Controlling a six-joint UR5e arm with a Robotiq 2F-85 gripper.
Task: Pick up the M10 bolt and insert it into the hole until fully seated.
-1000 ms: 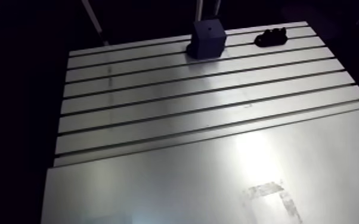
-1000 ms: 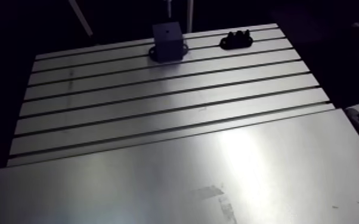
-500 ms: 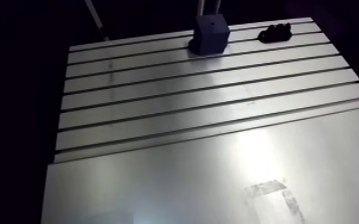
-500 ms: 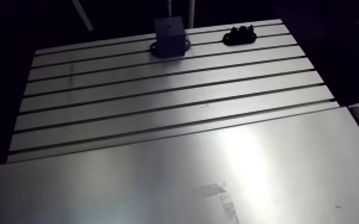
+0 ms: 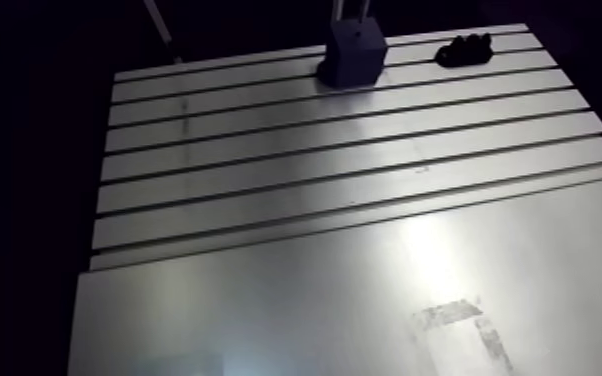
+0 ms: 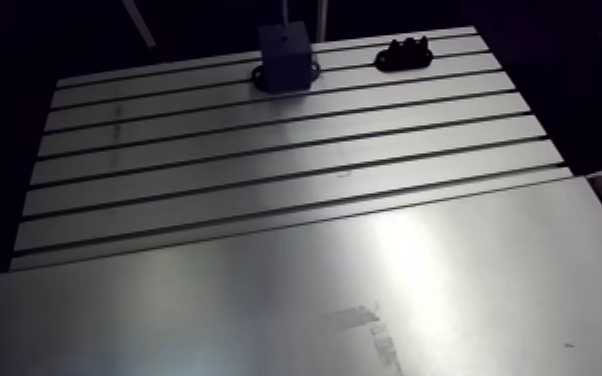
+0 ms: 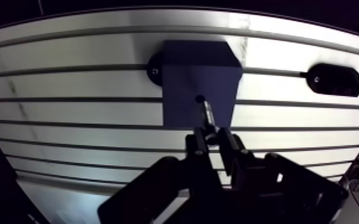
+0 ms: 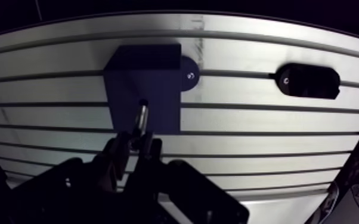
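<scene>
My gripper (image 7: 213, 140) squeezes the M10 bolt (image 7: 207, 115) tight. Its tip is just above the hole (image 7: 200, 99) in the dark block (image 7: 188, 65). Only my arm has moved; the block stayed. Pushing in comes next, I think.

You see the pincer (image 8: 135, 145) clamped on the M10 bolt (image 8: 139, 121). The bolt's tip is just above the hole (image 8: 144, 103) in the top of the dark block (image 8: 158, 71), not yet in it. The block stands on the slotted table (image 8: 247, 125), and a black oval holder (image 8: 307, 80) lies well apart from it.
</scene>
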